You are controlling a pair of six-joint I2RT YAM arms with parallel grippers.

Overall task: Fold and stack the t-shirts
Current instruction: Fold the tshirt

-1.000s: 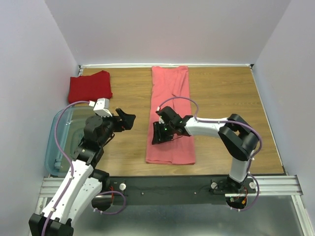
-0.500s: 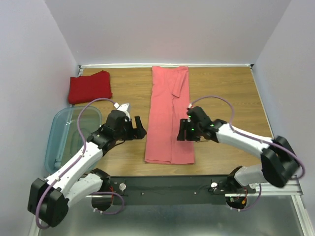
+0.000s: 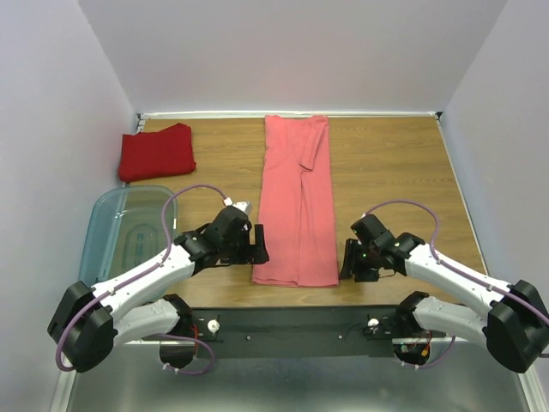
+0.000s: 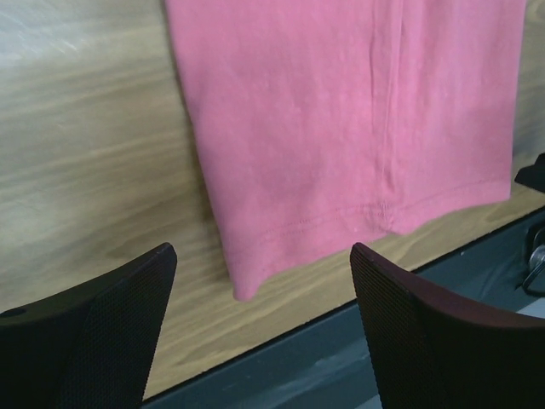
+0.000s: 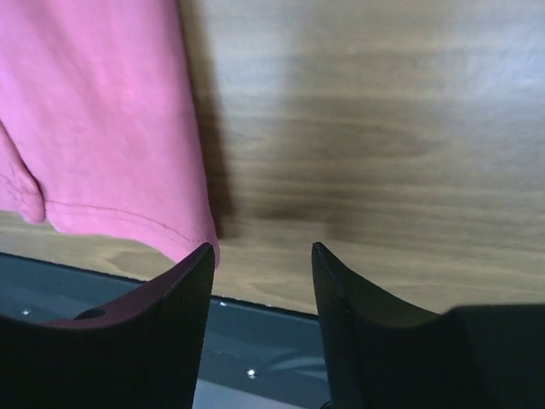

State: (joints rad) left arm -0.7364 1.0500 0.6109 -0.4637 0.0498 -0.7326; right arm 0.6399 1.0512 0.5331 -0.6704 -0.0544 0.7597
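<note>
Salmon-pink shirt (image 3: pixel 296 206) laid out long, near hem is the next handle

I read the salmon-pink shirt as already folded lengthwise: it lies flat as a narrow strip down the middle of the table (image 3: pixel 395 163), running from the far edge almost to the near one. That layout suits a crosswise fold, and my two arms are posted for it, one at each near corner.

My left gripper (image 3: pixel 257 245) sits just beside the near-left corner. Its jaws are spread wide and hold nothing; the wrist view shows the corner of the hem and bare wood between them. My right gripper (image 3: pixel 350 260) sits just off the near-right corner with its jaws partly apart, also empty, one of them right at the edge of the cloth. Whether either one touches the fabric, I cannot tell.

The deep red shirt (image 3: pixel 157 152) lies folded into a compact square at the far left, well apart, which I judge to be the base of the stack. The bluish bin (image 3: pixel 90 249) sits at the left edge, nearer to me than the red one.
</note>
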